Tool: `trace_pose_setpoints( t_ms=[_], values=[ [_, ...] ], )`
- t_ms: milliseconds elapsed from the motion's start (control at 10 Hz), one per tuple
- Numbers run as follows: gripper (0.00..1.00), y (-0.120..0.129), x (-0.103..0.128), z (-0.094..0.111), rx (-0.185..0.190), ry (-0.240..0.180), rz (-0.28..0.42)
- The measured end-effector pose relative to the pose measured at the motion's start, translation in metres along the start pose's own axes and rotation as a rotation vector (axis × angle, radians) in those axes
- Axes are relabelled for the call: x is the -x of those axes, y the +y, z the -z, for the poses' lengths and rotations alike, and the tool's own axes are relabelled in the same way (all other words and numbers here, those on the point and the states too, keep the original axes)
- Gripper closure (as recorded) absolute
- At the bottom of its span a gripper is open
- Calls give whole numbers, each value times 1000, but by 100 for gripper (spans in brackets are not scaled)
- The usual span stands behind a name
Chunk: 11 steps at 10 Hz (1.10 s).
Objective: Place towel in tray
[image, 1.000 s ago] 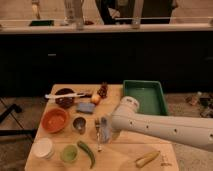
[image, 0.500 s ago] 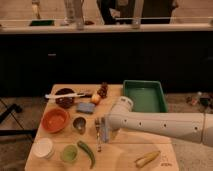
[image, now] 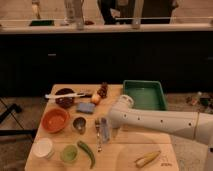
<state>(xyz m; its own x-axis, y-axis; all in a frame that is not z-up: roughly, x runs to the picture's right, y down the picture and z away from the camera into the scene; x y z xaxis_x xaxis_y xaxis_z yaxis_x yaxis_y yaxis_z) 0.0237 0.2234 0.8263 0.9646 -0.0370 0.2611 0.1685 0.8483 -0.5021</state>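
Since the earlier frames the arm's rounded end has been carried a little to the left, while the things on the worktop [image: 131, 150] have been left where they lay. The open gripper is seen as a pale blue-grey strip held just above the wood, outside the tray and near its front-left corner. The end effector [image: 108, 123] is lowered at the arm's left tip, just right of the thin utensil. It is spread wide and nothing is held in it.

The white arm [image: 160, 122] is stretched in from the right edge, nearly level above the worktop. Its rounded joint is raised just in front of the green tray [image: 145, 84], part of whose front-left rim is hidden by it.

To the left, an orange bowl [image: 55, 120] is set well apart from the gripper. A dark bowl [image: 65, 98] is placed behind it, and a blue sponge [image: 86, 107] and a metal cup [image: 79, 124] lie nearer. A thin utensil [image: 98, 139] is laid just left of the gripper.
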Motion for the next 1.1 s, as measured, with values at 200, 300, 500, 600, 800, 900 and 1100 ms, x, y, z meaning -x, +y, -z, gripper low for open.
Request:
trace_pose_setpoints(
  t_ms=[200,300,500,600,800,900,1100],
  values=[
    [20,1,-2,-4,16,-2,2],
    [20,2,-1,-6,22,-3,5],
    [22,1,1,-9,27,-7,11],
    [31,1,1,-10,27,-7,16],
    [49,1,3,-11,25,-8,25],
    [61,2,3,-11,25,-6,30],
    [80,2,4,-9,18,-1,44]
  ],
)
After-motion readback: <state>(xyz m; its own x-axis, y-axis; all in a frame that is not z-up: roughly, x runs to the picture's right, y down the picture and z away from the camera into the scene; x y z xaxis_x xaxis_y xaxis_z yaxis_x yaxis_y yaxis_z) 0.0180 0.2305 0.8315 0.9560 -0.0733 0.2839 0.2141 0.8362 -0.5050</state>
